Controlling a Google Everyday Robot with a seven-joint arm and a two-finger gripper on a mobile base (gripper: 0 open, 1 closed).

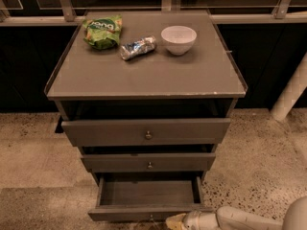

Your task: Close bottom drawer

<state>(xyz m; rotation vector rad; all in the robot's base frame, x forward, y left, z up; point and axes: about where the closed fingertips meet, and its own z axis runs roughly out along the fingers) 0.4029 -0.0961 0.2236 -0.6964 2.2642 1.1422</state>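
Note:
The bottom drawer (148, 212) is the lowest of three grey-brown drawers in the cabinet. It stands pulled out, its empty inside showing, with its slim front near the bottom edge of the camera view. Its knob is at the very bottom edge, barely showing. My gripper (176, 220) comes in from the lower right on a white arm (240, 218). Its yellowish tip is right by the drawer front, just right of the middle.
The top drawer (147, 131) and the middle drawer (148, 162) each stick out a little. On the cabinet top (192, 75) lie a green snack bag (102, 31), a crushed can (138, 48) and a white bowl (178, 39). A white post (290, 92) stands at right. Speckled floor lies around.

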